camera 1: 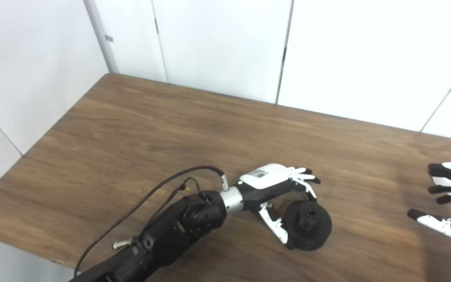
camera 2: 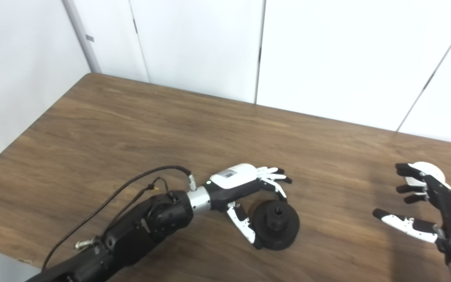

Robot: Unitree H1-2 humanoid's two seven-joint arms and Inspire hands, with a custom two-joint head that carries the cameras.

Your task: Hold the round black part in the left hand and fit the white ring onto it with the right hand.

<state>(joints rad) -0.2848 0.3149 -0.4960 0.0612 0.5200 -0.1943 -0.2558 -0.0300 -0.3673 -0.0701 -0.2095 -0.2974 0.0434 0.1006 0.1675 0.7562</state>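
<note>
both head cameras are looking down and forward at the wooden counter (camera 1: 139, 129) from above its near edge, facing the white wall panels (camera 1: 217, 43) running along its far edge. they are sitting side by side, the right eye view standing a little further right, so the counter's far left corner is falling nearer the picture's left side there and more of the right side is showing. both are sharing the counter's left edge, far edge and middle, at a middling closeness; the right edge is lying outside both.
</note>
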